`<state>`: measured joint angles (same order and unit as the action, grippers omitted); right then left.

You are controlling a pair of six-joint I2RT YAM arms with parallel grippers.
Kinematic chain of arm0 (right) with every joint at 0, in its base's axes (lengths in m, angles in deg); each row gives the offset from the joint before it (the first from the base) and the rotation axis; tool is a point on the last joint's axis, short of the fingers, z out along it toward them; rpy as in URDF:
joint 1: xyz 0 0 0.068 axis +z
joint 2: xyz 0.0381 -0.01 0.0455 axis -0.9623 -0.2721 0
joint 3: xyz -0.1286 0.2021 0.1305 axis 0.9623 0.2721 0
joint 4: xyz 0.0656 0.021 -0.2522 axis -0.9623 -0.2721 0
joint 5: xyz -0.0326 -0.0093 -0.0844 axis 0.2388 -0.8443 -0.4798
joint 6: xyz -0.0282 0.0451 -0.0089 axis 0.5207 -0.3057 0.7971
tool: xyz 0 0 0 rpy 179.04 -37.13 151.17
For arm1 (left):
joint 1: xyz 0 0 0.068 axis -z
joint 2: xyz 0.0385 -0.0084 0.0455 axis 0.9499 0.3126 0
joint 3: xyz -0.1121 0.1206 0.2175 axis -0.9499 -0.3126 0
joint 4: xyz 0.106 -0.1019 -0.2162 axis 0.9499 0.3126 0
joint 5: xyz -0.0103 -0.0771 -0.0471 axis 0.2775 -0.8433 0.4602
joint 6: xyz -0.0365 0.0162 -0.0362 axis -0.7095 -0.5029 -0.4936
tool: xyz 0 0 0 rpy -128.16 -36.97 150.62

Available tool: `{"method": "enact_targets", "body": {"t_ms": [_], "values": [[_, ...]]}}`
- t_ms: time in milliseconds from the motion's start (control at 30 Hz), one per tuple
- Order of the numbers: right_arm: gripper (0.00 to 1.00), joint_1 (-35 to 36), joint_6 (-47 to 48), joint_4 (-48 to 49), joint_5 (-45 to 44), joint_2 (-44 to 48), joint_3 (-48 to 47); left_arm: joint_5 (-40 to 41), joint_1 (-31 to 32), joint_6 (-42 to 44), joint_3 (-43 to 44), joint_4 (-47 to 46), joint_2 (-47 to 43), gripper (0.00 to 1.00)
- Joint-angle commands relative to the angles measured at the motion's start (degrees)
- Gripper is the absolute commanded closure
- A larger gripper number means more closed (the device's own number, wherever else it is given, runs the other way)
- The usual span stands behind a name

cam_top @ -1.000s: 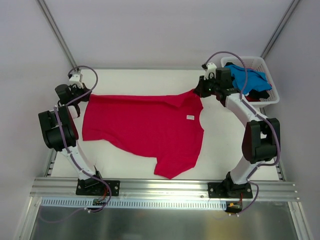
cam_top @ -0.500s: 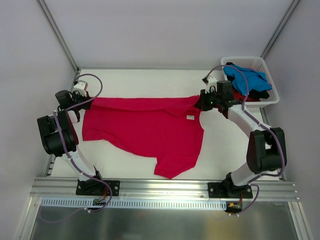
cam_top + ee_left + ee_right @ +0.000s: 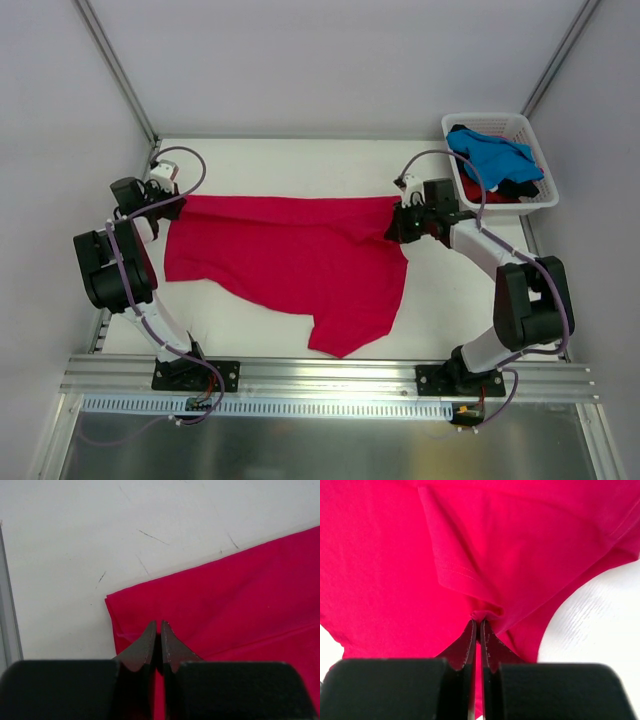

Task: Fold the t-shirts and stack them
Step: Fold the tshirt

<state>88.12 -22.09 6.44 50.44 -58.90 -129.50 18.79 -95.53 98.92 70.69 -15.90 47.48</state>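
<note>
Right hand (image 3: 396, 224) has retreated from the white basket (image 3: 487, 117). It and the left hand (image 3: 173, 203) clamp far corners of the crimson t-shirt (image 3: 290, 255), spread left of the basket. Limp, light cloth: best held at corners.

No legible text, number, brand or sign in any of my views, crimson-red t-shirt (image 3: 290, 255) plain on every visible face, white basket (image 3: 490, 117) unmarked, my left pincer (image 3: 158, 625) and right pincer (image 3: 477, 624) plain dark, no lettering.
</note>
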Motion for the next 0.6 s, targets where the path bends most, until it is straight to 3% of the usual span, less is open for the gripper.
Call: {"method": "enact_targets", "body": {"t_ms": [0, 133, 200, 233, 300, 333, 367, 433, 533, 567], "values": [[1.00, 0.6, 1.5, -1.3, -0.9, 0.6, 0.9, -0.4, -0.6, 2.2, 2.3, 1.1, -0.7, 1.00], [0.99, 0.7, 2.1, -2.0, -1.7, -0.2, 1.0, -0.9, -0.6, 2.4, 2.8, 2.2, -0.6, 1.00], [1.00, 0.6, 2.4, -2.8, -2.5, -0.2, 0.5, -3.1, -0.6, 3.8, 2.6, 3.6, -1.1, 0.89], [0.95, 0.6, 2.8, -3.2, -2.3, -0.2, 0.3, -3.2, -0.7, 3.8, 2.3, 3.7, -1.4, 0.83], [0.75, 0.7, 3.2, -4.9, -1.1, -0.2, -0.9, -3.1, -0.8, 3.8, 1.2, 3.7, -2.4, 0.52], [0.43, 0.7, 3.3, -5.8, 0.4, -0.2, -1.5, -2.7, -0.8, 3.4, 0.8, 3.7, -2.9, 0.47], [0.31, 0.8, 3.2, -7.1, 0.9, -0.1, -2.4, -2.6, -1.2, 2.4, 0.2, 3.5, -3.5, 0.37], [0.15, 1.3, 3.3, -8.9, 1.9, 0.9, -3.3, -1.8, -1.8, 0.8, -0.1, 3.1, -5.5, 0.23], [0.01, 1.7, 3.5, -11.1, 2.5, 4.3, -3.6, 1.6, -3.6, -4.6, 0.4, 2.6, -8.6, 0.13], [0.01, 1.7, 3.5, -11.6, 2.1, 5.5, -3.5, 2.6, -4.0, -8.6, 1.0, 2.9, -9.4, 0.09]]}}
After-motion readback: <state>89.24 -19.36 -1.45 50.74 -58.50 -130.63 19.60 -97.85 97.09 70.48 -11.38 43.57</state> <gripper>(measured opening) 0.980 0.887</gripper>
